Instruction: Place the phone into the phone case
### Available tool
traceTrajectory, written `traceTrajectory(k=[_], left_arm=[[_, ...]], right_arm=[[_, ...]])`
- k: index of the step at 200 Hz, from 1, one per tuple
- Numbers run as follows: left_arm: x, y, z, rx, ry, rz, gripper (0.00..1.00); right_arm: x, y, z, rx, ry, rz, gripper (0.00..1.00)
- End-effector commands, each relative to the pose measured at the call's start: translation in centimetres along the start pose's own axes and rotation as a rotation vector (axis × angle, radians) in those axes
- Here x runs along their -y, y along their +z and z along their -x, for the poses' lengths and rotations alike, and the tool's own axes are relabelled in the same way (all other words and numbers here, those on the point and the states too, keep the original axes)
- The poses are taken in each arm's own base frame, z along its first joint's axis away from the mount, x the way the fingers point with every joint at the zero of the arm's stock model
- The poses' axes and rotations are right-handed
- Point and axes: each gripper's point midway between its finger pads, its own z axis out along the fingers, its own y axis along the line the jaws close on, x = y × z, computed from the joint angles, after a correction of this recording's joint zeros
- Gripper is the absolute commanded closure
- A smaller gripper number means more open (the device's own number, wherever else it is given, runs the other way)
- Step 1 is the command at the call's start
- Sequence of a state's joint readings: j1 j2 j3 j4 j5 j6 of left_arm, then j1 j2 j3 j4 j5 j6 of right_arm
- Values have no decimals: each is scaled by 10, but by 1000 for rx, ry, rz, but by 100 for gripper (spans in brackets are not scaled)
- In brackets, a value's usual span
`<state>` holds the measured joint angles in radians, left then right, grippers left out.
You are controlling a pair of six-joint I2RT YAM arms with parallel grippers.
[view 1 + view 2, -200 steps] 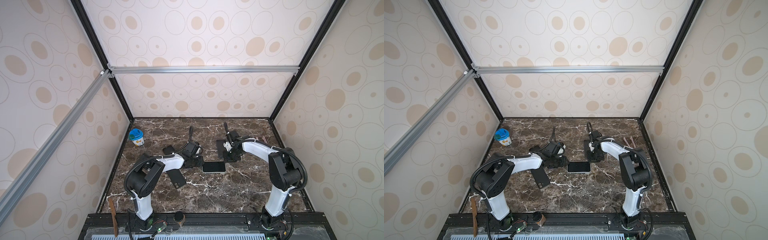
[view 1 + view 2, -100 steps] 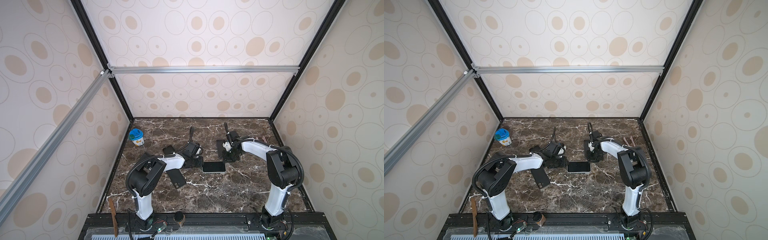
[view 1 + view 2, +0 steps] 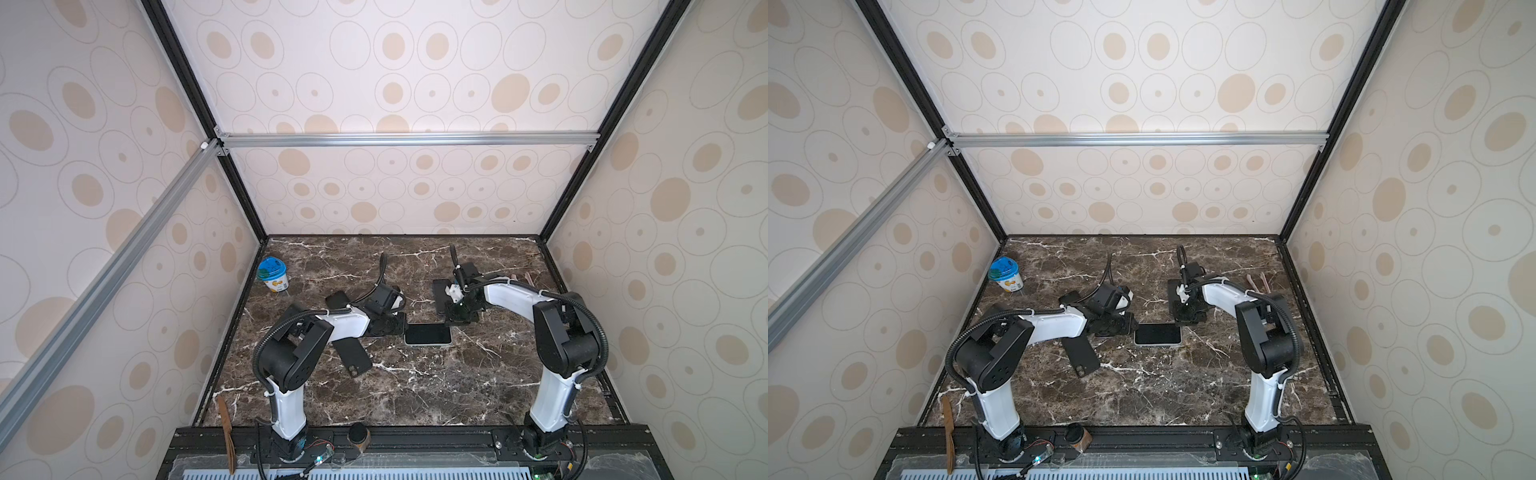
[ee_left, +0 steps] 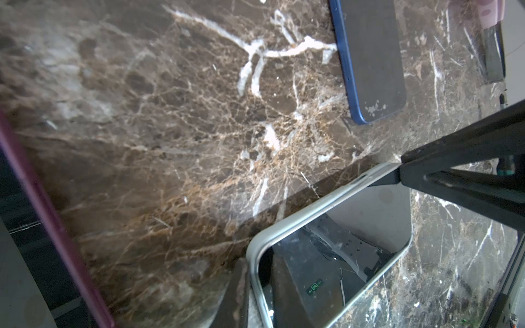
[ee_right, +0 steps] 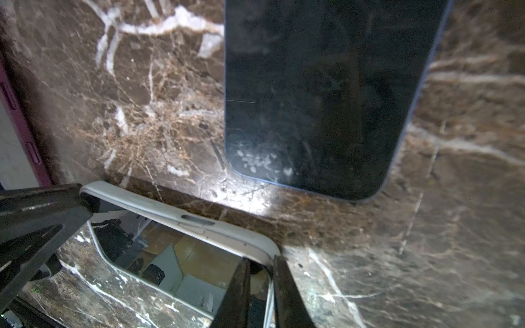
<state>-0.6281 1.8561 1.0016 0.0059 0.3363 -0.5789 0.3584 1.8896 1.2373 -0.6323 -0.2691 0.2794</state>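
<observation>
The white-rimmed mirror-screened phone (image 3: 428, 334) lies parallel to the back edge of the worktop (image 3: 415, 395); my right jaws pinch its back-right corner, my left jaws touch the back-left, their gap I cannot tell.

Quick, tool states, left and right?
Left tool: closed across one short end of the white-rimmed phone.
Right tool: closed across its opposite short end.

The left arm (image 3: 345, 326) and right arm (image 3: 509, 297) each have glossy white, rounded links between bulky matte-black joint housings (image 3: 293, 359), rising from a white post at the base. Black corrugated cables (image 3: 602, 343) loop along the links, pinned with white zip ties. The pincer fingers (image 4: 460, 184) are flat black struts with triangular bracing.
</observation>
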Motion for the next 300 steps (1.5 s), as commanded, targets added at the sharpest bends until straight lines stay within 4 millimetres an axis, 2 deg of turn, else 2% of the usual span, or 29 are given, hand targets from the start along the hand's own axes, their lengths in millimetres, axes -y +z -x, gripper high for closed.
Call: traceTrajectory(k=[1,81,208,300], left_arm=[[-5,7,-2,-20,-2,13,84],[-7,9,-4,-26,-2,10,84],[-8,10,-6,-29,2,14,85],[-9,11,-6,-30,6,21,85]], right_arm=[[40,36,-50,-185,52,-148,83],[51,52,-64,-246,11,-291,84],[52,81,-89,-333,4,-330,84],[55,100,-118,-412,3,-364,85]])
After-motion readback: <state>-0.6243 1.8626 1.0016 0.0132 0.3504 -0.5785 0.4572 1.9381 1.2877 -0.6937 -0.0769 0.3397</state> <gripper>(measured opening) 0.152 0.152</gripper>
